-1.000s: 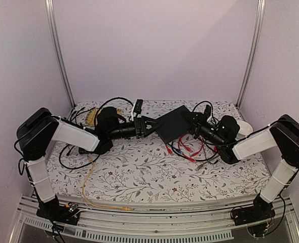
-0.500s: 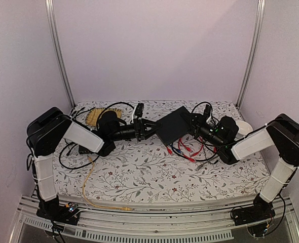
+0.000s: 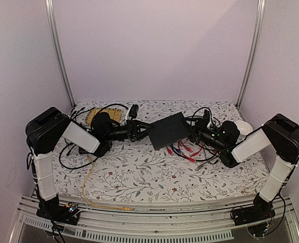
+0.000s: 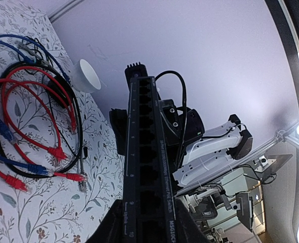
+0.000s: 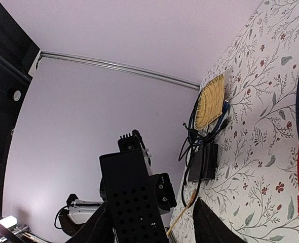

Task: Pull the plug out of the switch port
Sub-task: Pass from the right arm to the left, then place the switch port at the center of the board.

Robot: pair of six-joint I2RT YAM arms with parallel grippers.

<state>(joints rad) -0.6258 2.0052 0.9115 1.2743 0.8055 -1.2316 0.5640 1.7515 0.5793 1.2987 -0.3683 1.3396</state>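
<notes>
The flat black switch [image 3: 167, 129] lies between my two arms. My left gripper [image 3: 143, 130] is shut on its left end; in the left wrist view the fingers [image 4: 109, 229] clamp the switch [image 4: 147, 167] from both sides. That view looks along its row of ports [image 4: 142, 147], and no plug shows in any of them. My right gripper [image 3: 195, 133] is at the switch's right end, open. In the right wrist view the perforated end of the switch [image 5: 134, 202] sits between its fingers, with a gap on the right side, and my right gripper [image 5: 154, 225] holds nothing.
Loose red and blue patch cables [image 3: 185, 148] lie on the floral cloth in front of the switch, their red plugs [image 4: 68, 176] free. A white cup [image 3: 244, 126] stands at the right. A yellow mesh pad [image 3: 96, 116], black cables and a dark grey box [image 5: 202, 162] with a yellow cable [image 3: 88, 185] lie at the left.
My left gripper has closed on the switch's left end. The switch has turned from tilted to lying flatter and shifted left. My right gripper has opened.
</notes>
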